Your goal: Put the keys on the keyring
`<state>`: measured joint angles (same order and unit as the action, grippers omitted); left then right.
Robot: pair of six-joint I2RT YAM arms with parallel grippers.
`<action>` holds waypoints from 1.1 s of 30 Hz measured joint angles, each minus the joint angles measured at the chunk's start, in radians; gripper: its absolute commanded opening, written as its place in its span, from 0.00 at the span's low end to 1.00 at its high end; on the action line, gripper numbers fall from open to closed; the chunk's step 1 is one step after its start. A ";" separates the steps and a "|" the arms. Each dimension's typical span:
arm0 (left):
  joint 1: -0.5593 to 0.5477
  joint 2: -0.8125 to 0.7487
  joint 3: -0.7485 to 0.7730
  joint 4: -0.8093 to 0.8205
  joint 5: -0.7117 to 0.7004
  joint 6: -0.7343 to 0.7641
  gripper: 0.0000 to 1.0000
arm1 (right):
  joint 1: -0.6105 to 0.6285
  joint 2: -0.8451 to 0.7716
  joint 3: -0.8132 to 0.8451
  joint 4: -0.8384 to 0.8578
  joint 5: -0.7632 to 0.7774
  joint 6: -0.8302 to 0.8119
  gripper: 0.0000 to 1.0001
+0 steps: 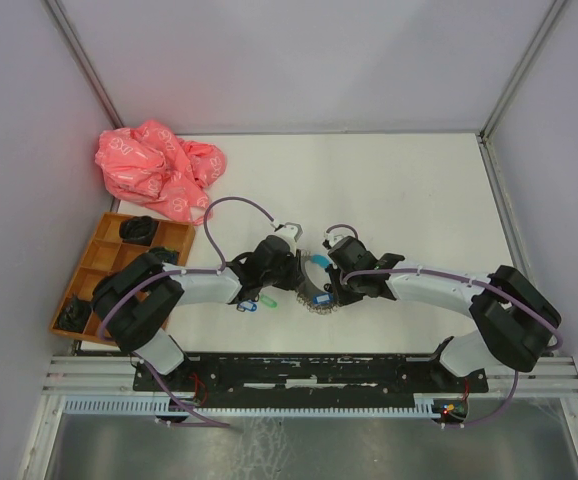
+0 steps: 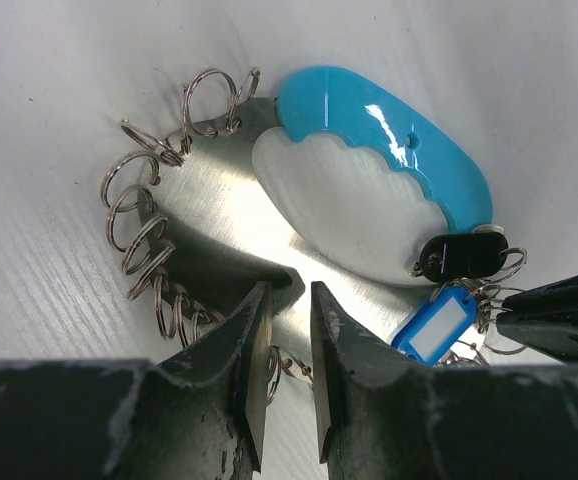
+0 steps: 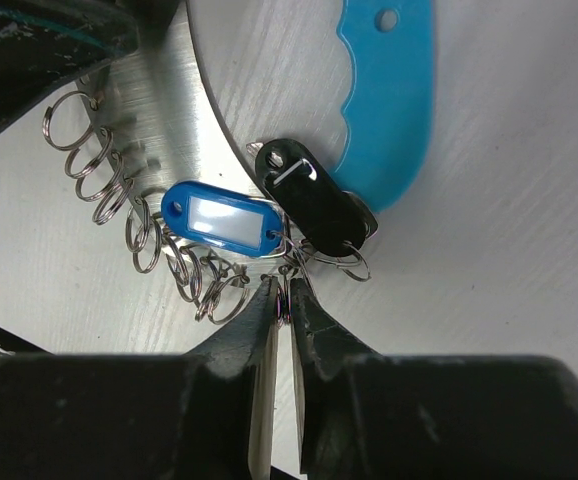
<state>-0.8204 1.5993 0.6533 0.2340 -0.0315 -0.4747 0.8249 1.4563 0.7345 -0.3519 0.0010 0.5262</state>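
A white table [image 1: 419, 200] enclosed by plain pale walls [image 1: 299, 60] with grey corner posts [image 1: 516, 68].

Pink bag [image 1: 159, 165], orange tray [image 1: 96, 258]

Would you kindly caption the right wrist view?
Right gripper pinches a small ring beside blue tag and black tag on the keyring.

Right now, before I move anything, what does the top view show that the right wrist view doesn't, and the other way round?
Only the top view: the pink bag and the orange tray at the table's left. Only the right wrist view: the right jaws shut on a split ring just below the black tag. Both: the keyring with its light-blue handle.
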 measured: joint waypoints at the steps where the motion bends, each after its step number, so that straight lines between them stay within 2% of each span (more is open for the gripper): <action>1: 0.000 0.000 0.000 0.000 0.000 0.000 0.29 | 0.000 0.000 0.000 0.000 0.000 0.000 0.19; 5: 0.000 -0.001 -0.001 0.000 0.000 0.000 0.29 | 0.000 0.000 0.001 -0.003 0.000 0.000 0.22; 19: 0.000 -0.009 -0.013 0.008 0.006 0.000 0.29 | 0.002 -0.010 0.015 -0.020 0.011 0.007 0.22; 33: 0.000 -0.013 -0.019 0.011 0.006 0.000 0.28 | 0.002 -0.018 0.015 -0.031 0.038 0.008 0.16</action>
<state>-0.8200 1.5864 0.6342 0.2451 -0.0250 -0.4747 0.8265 1.4380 0.7498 -0.3832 0.0391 0.5343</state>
